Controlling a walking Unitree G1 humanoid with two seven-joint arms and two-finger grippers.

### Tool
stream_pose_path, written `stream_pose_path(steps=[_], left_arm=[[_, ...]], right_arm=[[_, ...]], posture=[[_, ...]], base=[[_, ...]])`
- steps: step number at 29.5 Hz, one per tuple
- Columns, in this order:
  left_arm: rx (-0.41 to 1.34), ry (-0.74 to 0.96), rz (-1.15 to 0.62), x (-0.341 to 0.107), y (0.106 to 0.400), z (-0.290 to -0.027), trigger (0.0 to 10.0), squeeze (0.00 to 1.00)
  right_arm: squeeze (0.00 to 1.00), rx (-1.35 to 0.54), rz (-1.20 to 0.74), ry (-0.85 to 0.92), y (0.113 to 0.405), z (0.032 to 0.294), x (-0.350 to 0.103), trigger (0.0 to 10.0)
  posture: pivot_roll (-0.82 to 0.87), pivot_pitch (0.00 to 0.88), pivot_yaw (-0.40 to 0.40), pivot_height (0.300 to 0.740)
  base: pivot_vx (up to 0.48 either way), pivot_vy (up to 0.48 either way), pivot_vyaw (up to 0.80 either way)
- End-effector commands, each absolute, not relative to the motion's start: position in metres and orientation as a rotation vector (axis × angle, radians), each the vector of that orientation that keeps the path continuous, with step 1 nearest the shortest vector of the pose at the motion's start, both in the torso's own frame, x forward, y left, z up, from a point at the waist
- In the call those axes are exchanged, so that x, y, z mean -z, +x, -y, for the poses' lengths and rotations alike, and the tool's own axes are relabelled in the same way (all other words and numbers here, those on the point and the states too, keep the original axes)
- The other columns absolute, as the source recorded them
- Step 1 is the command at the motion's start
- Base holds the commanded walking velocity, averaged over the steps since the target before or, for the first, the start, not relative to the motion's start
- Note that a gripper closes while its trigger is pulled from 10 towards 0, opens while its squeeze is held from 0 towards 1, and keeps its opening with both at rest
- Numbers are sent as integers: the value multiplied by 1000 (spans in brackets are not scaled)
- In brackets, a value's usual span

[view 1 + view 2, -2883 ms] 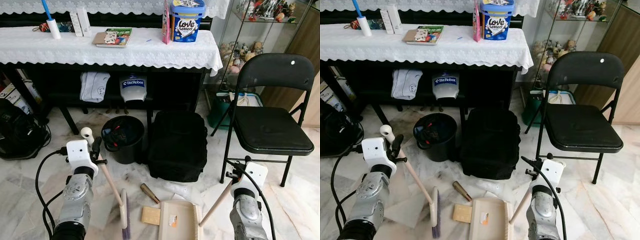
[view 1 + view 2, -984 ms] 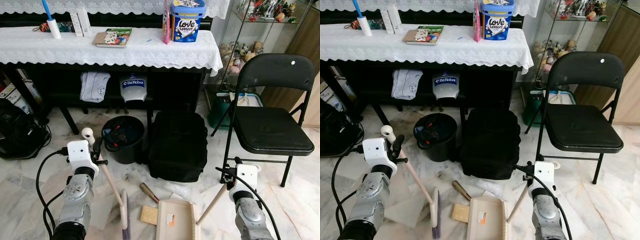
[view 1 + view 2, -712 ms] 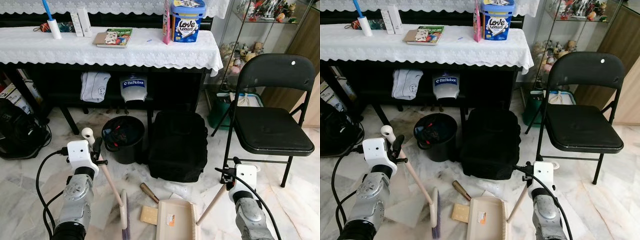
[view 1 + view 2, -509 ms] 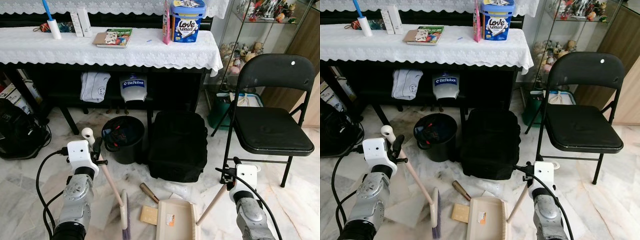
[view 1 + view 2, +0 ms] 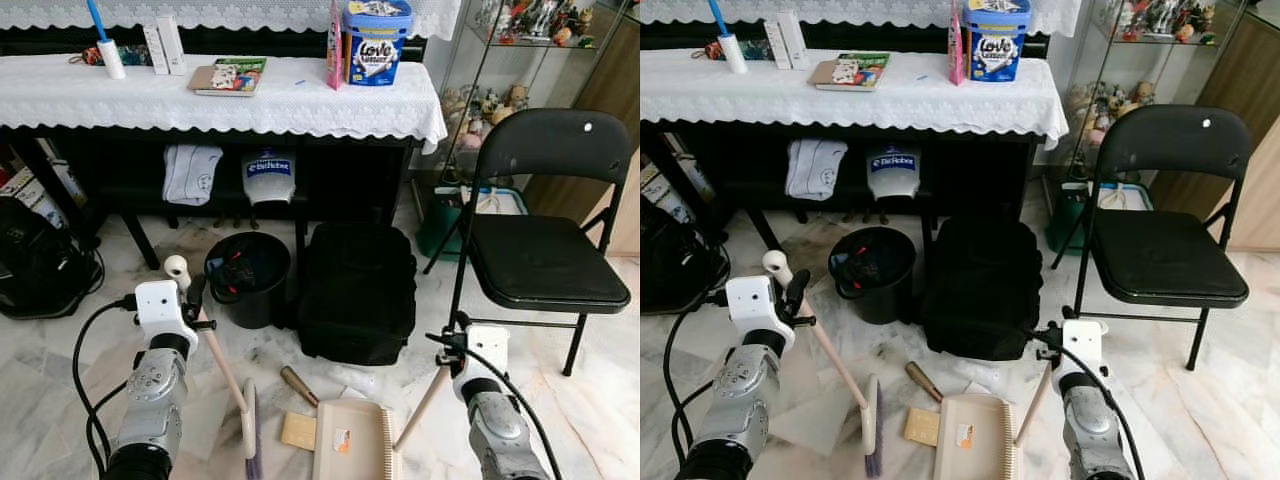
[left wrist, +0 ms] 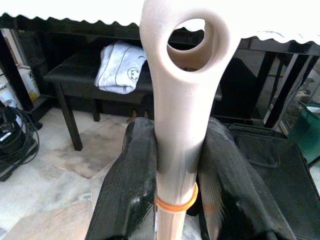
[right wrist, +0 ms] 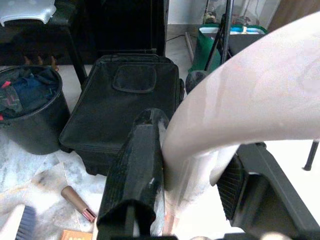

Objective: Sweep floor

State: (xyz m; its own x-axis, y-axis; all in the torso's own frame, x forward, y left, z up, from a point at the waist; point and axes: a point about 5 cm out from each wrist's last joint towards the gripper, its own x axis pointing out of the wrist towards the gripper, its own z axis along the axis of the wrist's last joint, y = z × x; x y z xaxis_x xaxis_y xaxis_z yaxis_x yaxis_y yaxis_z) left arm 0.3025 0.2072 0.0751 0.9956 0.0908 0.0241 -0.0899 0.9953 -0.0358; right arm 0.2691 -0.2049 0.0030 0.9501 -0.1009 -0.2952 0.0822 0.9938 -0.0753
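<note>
broom [image 5: 247,425] sits on the floor [image 5: 40,380] just ahead of me, near and left of centre, its pale handle rising toward the left gripper [image 6: 172,165], which is pinched on the handle just below the hanging loop. the handle's long axis leans from the gripper down and to the right, so the bristle head points at the dustpan [image 5: 350,442]. the head stands almost edge-on, running near to far.

right gripper [image 7: 185,165] is pressed onto the dustpan's long pale handle, which slants down and left to the pan. the pan lies flat on the marble near centre, its handle side on the right and its other long edge facing the broom.

between broom and pan lie a small tan square of debris [image 5: 299,431] and, slightly farther off, a brown tube [image 5: 299,386] — both near the pan, not in it. a black bin [image 5: 246,276] and a black bag [image 5: 358,290] stand farther away, in front of the cloth-covered table [image 5: 230,100]; a folding chair [image 5: 545,240] is on the right.

i judge this as the gathering step: both tools are held and the litter is not yet collected. next move, i'd say, calls for drawing the bristles rightward across the floor — pushing the square and the tube into the pan while the right arm keeps the pan flat on the marble.
</note>
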Motion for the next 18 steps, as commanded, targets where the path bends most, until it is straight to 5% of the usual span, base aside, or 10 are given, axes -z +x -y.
stream_pose_path(steps=[1, 18], left_arm=[[-84, -26, 47, -82, 306, -207, 10000, 0], [-100, -14, 53, -83, 306, -209, 10000, 0]], right_arm=[[0, 85, -379, -75, 260, 205, 9, 0], [0, 153, -239, -54, 271, 204, -10, 0]], posture=[[-11, 0, 7, 740], [-12, 0, 6, 740]], base=[[0, 0, 0], [0, 0, 0]])
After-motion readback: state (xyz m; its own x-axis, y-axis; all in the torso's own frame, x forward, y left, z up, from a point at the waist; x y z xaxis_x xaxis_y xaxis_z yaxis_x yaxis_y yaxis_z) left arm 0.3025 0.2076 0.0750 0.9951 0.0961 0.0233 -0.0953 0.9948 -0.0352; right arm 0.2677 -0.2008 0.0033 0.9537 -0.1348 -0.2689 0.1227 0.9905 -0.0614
